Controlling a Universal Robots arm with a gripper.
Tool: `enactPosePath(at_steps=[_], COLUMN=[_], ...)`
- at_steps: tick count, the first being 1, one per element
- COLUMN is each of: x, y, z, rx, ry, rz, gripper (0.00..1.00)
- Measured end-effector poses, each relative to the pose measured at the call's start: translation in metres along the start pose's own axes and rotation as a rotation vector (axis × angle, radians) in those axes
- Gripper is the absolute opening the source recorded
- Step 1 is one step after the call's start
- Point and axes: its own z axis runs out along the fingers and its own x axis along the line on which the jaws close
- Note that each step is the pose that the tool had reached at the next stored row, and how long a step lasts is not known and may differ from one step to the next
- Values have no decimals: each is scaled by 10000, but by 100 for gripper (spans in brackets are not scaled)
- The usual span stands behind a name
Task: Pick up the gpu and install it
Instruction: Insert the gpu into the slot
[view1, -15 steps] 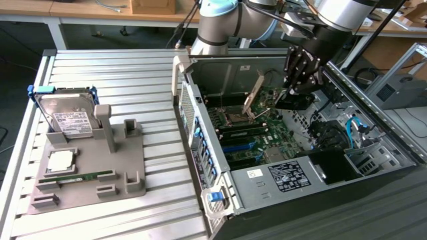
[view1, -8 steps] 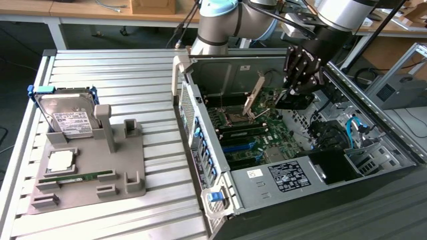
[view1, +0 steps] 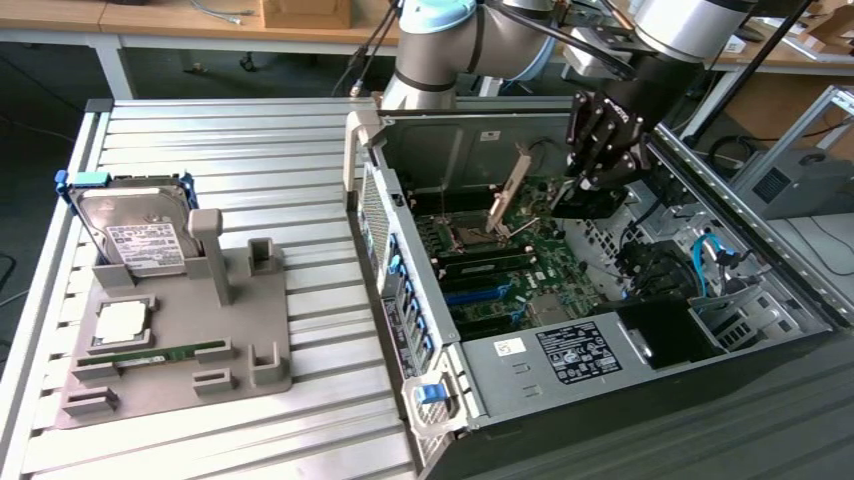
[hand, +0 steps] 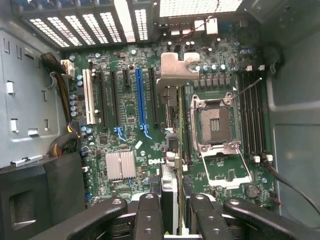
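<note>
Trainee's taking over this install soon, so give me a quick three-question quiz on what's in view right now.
1. True or false: the hand is empty.
2. The drive on the grey fixture is: A standing on edge, B lying flat, C hanging?
3. Fill in: the CPU socket is ___.
Key: 1 false, it grips the gpu. 2 A. 3 empty.

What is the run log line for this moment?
gripper: shut on gpu | gpu: edge-on inside case, over motherboard, beside CPU socket | seated: cannot tell
</note>
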Motion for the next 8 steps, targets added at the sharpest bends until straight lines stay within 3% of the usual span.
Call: enactPosePath(at_steps=[8], x=[0], y=[0], z=[0], rx=[-4], ry=[35], rz=[-456], gripper=[27])
